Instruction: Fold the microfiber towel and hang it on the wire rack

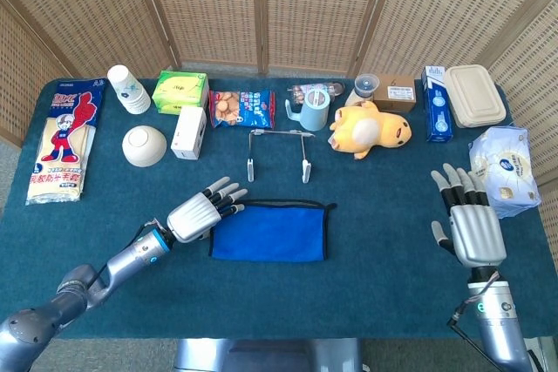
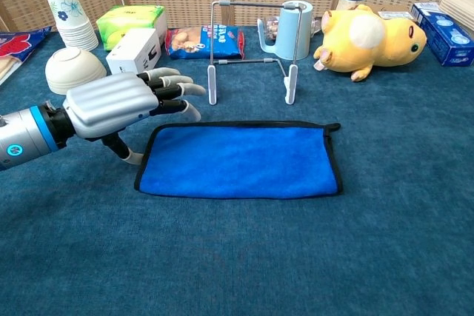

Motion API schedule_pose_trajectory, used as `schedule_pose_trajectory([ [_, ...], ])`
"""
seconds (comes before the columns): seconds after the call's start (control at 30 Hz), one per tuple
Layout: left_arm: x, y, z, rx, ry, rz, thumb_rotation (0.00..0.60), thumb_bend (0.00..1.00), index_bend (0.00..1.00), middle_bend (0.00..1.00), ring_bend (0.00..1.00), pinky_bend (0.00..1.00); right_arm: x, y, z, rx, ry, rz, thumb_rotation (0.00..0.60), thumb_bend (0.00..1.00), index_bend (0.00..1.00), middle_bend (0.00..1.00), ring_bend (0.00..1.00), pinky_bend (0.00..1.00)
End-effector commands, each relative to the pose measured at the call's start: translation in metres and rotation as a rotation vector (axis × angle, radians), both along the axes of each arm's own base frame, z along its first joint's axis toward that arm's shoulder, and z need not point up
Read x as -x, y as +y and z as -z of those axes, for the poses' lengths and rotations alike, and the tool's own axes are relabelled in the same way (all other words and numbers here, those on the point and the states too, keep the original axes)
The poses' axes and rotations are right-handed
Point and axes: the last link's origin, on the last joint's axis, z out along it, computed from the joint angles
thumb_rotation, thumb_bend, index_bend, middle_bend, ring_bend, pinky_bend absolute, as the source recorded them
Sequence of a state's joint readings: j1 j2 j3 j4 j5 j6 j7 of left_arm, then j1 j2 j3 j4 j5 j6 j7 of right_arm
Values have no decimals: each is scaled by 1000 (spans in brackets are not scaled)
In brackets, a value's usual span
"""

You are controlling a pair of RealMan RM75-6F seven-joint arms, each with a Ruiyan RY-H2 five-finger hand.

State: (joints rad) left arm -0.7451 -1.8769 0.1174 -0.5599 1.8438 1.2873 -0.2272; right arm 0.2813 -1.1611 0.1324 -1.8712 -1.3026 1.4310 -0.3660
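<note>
A blue microfiber towel with a black hem lies flat on the teal tablecloth in front of the wire rack. The rack stands upright just behind the towel. My left hand hovers open at the towel's left edge, fingers spread and pointing forward and to the right, holding nothing. My right hand is open, palm down, far to the right of the towel, seen only in the head view.
Behind the rack sit a snack bag, a light blue mug and a yellow plush toy. A white box, bowl, paper cups and green tissue box stand at back left. A wrapped bundle lies near my right hand.
</note>
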Motion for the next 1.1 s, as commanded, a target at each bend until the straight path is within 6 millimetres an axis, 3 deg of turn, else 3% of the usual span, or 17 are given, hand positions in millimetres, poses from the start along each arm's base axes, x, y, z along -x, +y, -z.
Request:
schedule_pose_trajectory([
  [0.03, -2, 0, 2, 2, -6, 0, 600, 184, 232, 73, 0, 0, 1, 1, -1, 4, -1, 3, 600, 334, 30, 2, 0, 0],
  [1.1, -15, -3, 12, 50, -112, -40, 600, 279, 319, 128, 0, 0, 6, 5, -7, 18, -17, 22, 600, 327, 30, 7, 0, 0],
])
